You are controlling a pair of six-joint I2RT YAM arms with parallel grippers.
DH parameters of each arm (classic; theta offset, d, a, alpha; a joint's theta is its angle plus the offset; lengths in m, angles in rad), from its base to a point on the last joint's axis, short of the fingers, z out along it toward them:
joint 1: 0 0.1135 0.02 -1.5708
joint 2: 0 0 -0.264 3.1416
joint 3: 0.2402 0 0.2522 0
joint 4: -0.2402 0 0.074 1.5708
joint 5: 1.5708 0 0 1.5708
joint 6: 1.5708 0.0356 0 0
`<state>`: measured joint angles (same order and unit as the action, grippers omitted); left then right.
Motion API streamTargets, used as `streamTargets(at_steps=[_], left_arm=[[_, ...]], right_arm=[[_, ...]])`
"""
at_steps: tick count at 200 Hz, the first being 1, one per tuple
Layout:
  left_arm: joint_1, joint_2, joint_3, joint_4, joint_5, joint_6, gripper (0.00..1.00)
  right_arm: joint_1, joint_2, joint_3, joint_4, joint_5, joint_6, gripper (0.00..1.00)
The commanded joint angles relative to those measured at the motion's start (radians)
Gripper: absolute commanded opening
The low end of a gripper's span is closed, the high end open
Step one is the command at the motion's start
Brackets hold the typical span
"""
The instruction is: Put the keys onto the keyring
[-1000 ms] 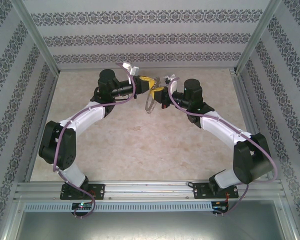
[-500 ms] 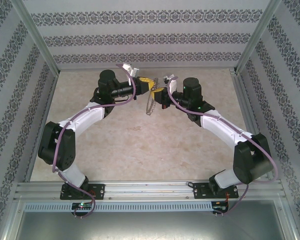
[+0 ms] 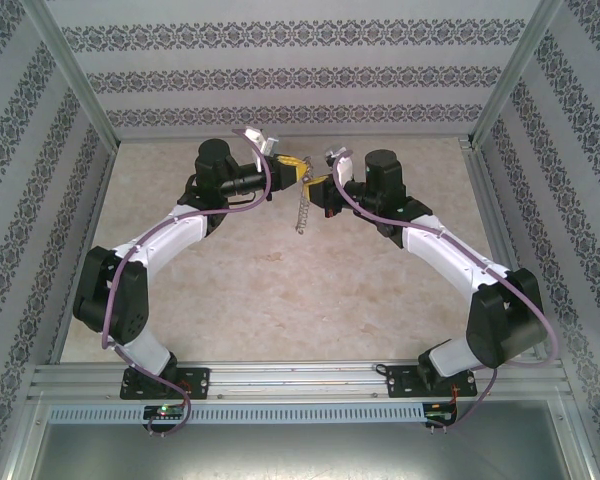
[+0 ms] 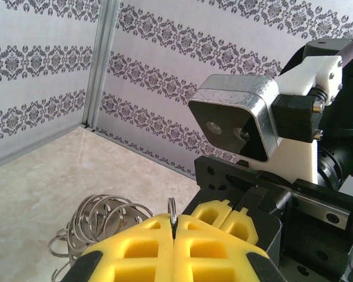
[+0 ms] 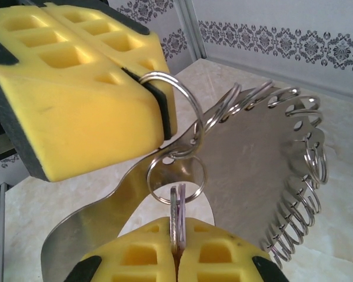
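Threading step, mid-air: left gripper (image 5: 159, 111) jaws clamped on top loop (image 5: 197, 103) of keyring (image 5: 253, 164); right gripper (image 5: 177, 238) jaws pinching key (image 5: 176, 205) at small ring (image 5: 150, 176). Next, likely: right gripper lets go of key and backs away, left arm steady.

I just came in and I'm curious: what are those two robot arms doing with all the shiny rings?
They meet in the air above the table. The left tool is shut on a small ring, and the keyring, a shiny piece edged with many little rings, hangs from it. The right tool is shut on the tiny key, holding it up to a second ring just below the first. I cannot tell whether the key is threaded on.
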<state>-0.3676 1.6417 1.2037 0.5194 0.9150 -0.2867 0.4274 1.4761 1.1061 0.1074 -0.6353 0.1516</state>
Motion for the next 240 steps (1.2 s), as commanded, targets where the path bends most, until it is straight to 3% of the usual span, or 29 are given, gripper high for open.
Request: streamTargets(at_steps=[1,15,35,48,89,172,240], left_arm=[[-0.007,-0.051,0.010,0.032,0.000,0.022,0.00],[-0.009,-0.052,0.007,0.040,-0.007,0.018,0.00],[-0.010,-0.047,0.004,0.059,-0.011,0.005,0.00],[-0.009,-0.046,0.002,0.072,-0.017,-0.006,0.00],[-0.010,-0.034,-0.004,0.121,-0.020,-0.039,0.00],[-0.010,-0.031,-0.023,0.198,-0.040,-0.113,0.00],[-0.010,-0.015,-0.028,0.268,-0.047,-0.177,0.00]], right_arm=[[-0.009,-0.005,0.022,-0.005,-0.027,-0.013,0.00],[-0.010,-0.009,0.016,-0.004,-0.030,-0.011,0.00],[-0.022,-0.023,0.001,0.009,-0.043,0.005,0.28],[-0.040,-0.041,-0.016,0.029,-0.060,0.029,0.34],[-0.127,-0.106,-0.090,0.157,-0.108,0.165,0.35],[-0.157,-0.017,-0.118,0.731,-0.119,0.739,0.34],[-0.111,0.068,-0.123,0.892,-0.100,0.856,0.33]])
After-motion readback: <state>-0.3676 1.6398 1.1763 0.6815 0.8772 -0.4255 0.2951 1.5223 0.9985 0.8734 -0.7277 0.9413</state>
